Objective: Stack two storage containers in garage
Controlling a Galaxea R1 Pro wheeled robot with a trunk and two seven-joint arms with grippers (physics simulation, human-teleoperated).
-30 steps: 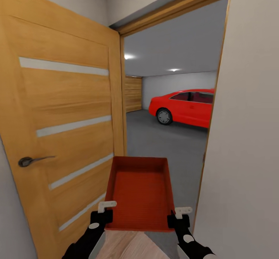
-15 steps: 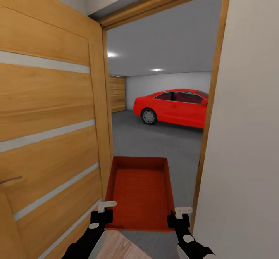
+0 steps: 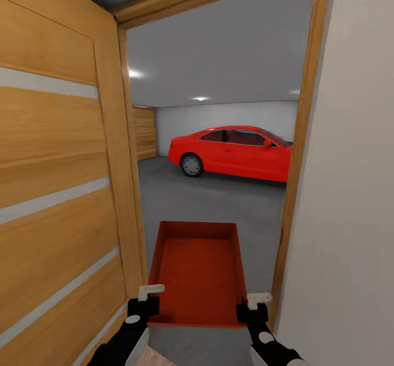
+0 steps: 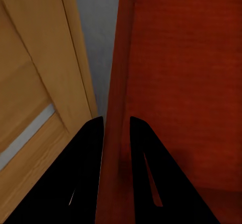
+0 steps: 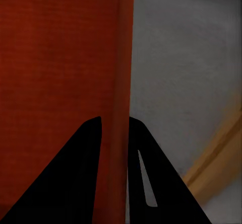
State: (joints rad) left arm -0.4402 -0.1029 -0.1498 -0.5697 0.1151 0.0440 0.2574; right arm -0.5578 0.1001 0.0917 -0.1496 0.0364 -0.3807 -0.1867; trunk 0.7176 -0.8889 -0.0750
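The robot carries one red-orange rectangular plastic storage container (image 3: 198, 270) ahead of its trunk, at 6 o'clock in the head view, held level and clear of the ground. The left tool (image 3: 146, 300) grips the container's near left wall, and the left wrist view shows its two dark fingers (image 4: 83, 173) closed either side of that wall (image 4: 117, 133). The right tool (image 3: 253, 307) does the same on the near right wall, its fingers (image 5: 80, 173) pinching the rim edge (image 5: 121, 108) in the right wrist view. Both tools are nearly closed, with only the thin wall between the fingers.

Over the last second the whole head view has shifted: the light wooden door with pale horizontal strips (image 3: 60, 190) at 9 o'clock has slid outward and its handle has left the picture, while the wooden door frame (image 3: 298, 163) at 3 o'clock stands closer. That reads as the base rolling forward, not as the things moving. The container has kept its place between the tools.

Beyond the opening lies the garage's dark grey concrete floor (image 3: 219, 201), with a red car (image 3: 235, 152) at 12 o'clock, well apart. The robot appears to be at the threshold, so delivery of this container looks close; setting it down is not yet done.
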